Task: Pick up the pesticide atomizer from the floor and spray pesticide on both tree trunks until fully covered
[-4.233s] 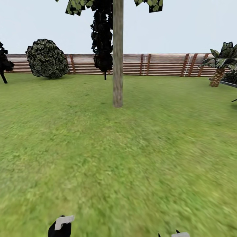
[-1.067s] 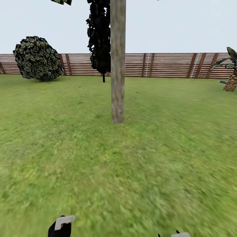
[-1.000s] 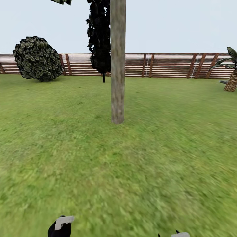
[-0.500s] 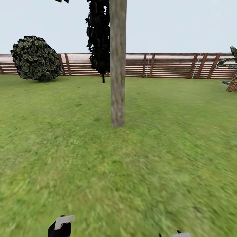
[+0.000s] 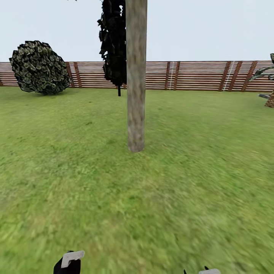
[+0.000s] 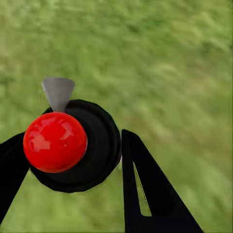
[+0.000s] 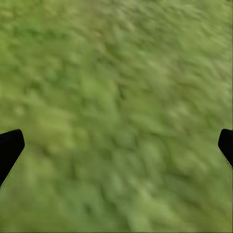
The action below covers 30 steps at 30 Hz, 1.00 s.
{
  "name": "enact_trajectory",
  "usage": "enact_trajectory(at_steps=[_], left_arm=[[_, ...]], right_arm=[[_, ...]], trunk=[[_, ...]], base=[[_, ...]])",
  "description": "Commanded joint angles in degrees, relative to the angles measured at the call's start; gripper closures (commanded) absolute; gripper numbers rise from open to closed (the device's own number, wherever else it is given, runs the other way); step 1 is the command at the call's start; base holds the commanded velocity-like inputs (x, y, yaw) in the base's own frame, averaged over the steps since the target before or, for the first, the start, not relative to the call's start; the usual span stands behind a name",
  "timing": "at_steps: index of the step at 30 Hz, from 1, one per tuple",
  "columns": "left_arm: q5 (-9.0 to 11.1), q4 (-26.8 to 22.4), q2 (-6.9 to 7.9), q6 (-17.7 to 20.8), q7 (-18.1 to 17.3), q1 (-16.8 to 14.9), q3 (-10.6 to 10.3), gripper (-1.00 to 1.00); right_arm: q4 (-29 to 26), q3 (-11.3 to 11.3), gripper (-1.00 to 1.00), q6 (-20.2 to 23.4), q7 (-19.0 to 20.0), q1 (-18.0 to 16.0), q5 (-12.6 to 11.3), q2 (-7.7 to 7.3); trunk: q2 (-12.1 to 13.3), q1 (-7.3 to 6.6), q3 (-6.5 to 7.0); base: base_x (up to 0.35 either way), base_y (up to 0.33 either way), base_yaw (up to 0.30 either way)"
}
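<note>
A thick pale grey-brown tree trunk point(image 5: 136, 95) rises from the lawn straight ahead in the head view; its canopy is cut off above the frame. My left gripper point(image 6: 73, 155) is shut on the pesticide atomizer point(image 6: 92, 145), a dark round bottle with a red ball top point(image 6: 55, 141) and a grey nozzle point(image 6: 58, 91). In the head view the atomizer point(image 5: 70, 262) sits at the bottom edge, left of centre, well short of the trunk. My right gripper point(image 7: 116, 145) hangs open over grass, its fingertips point(image 7: 9, 145) far apart. The second tree is out of view.
A brown slat fence point(image 5: 190, 75) closes the lawn at the back. A round dark bush point(image 5: 40, 67) stands at the far left, a black cone-shaped tree point(image 5: 114, 42) behind the trunk, and a palm-like plant point(image 5: 268, 83) at the right edge. Grass lies all around.
The whole view has advanced toward the trunk, which now stands larger and lower in the picture. Both grippers hold the same pose.
</note>
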Motion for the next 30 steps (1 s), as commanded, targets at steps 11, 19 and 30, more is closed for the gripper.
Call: enact_trajectory(at_steps=[11,19,30], left_arm=[[-0.7,0.2,-0.1,0.0,0.2,0.0,-0.3,1.0],[-0.5,0.2,0.02,-0.1,0.2,0.0,-0.2,1.0],[-0.3,0.2,0.04,-0.1,0.2,0.1,-0.1,1.0]], right_arm=[[-0.1,-0.2,-1.0,-0.7,-0.1,0.0,0.0,0.15],[-0.1,0.1,-1.0,-0.8,0.0,0.0,0.0,0.16],[-0.1,0.1,-1.0,-0.8,0.1,0.0,0.1,0.16]], trunk=[[0.0,0.0,0.0],[0.0,0.0,0.0],[0.0,0.0,0.0]], base=[[0.338,0.0,0.0],[0.338,0.0,0.0],[0.338,0.0,0.0]])
